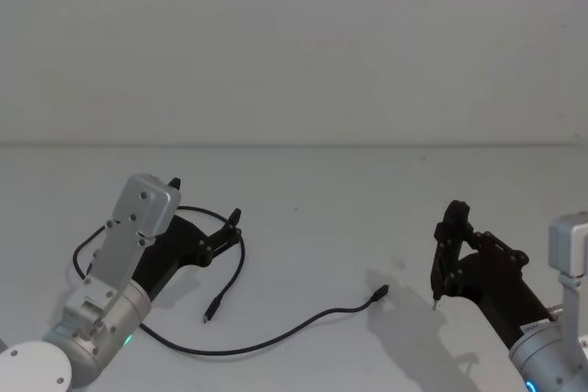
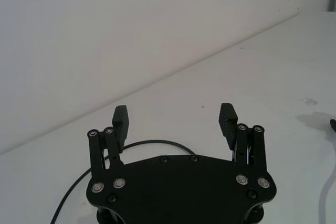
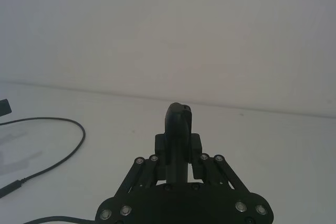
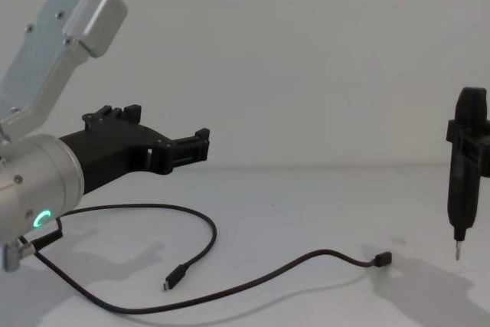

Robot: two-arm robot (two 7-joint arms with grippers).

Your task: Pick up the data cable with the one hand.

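The data cable is a thin black line lying slack on the white table. One plug rests inside its loop, and the other plug lies toward the middle. My left gripper, black on a silver wrist with a green ring, hovers open above the loop's far part. In the chest view it is clearly off the table, with the cable below it. A curve of cable shows under the open fingers. My right gripper is closed on an upright black tool and raised at the right, away from the cable.
The white table meets a plain white wall at the back. The tool's thin metal tip points down below my right gripper, near the shadow beside the right-hand plug.
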